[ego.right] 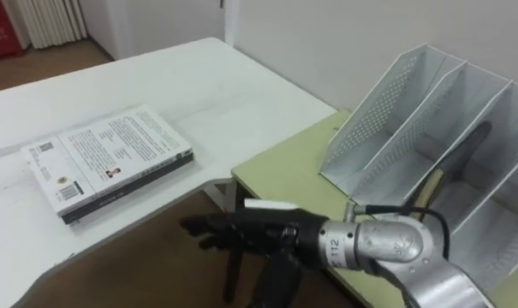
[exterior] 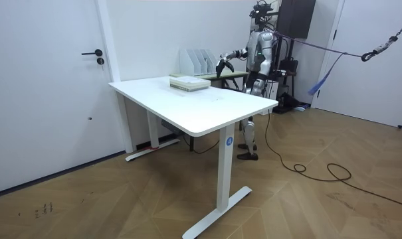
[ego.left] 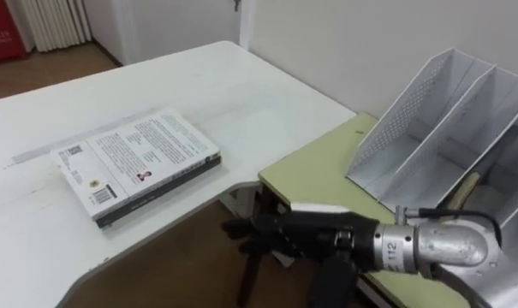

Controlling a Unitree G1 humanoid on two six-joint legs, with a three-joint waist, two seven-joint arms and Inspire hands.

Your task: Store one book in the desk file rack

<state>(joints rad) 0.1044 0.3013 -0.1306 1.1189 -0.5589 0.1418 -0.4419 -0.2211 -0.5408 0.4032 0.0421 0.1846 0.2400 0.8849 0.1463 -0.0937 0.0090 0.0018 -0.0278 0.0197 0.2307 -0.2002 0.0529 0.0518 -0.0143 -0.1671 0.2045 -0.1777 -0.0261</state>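
The book (ego.left: 139, 158) lies flat on the white desk (ego.left: 241, 103), back cover up, near the desk's curved front edge. A darker layer shows under its white page block, and I cannot tell whether that is its own cover or a second volume beneath it. Nothing touches it, and it is well apart from the rack.

The desk file rack (ego.left: 395, 128) is white metal with a perforated side wall and slanted dividers that make several open compartments side by side. It stands on the green-topped table (ego.left: 318, 175), which butts against the white desk at the wall side. The compartment walls and floors that can be seen are plain white. A dark and tan strip (ego.right: 434, 181) crosses the middle compartment, and I cannot tell whether it lies inside or in front of it.

The right hand (ego.left: 284, 235) reaches in from the lower right, low over the corner of the green-topped table and the gap where the wooden floor (ego.left: 181, 265) shows between the two tops. Its black fingers (ego.left: 241, 229) are stretched out nearly straight toward the white desk, spread a little, holding nothing. It is short of the book and below the rack.

In the room view the robot stands upright at the far end of the white desk, beside the green-topped table, with that arm held forward. The book (exterior: 189, 82) lies on the desk's far part, with the rack (exterior: 195, 61) just behind it against the wall.
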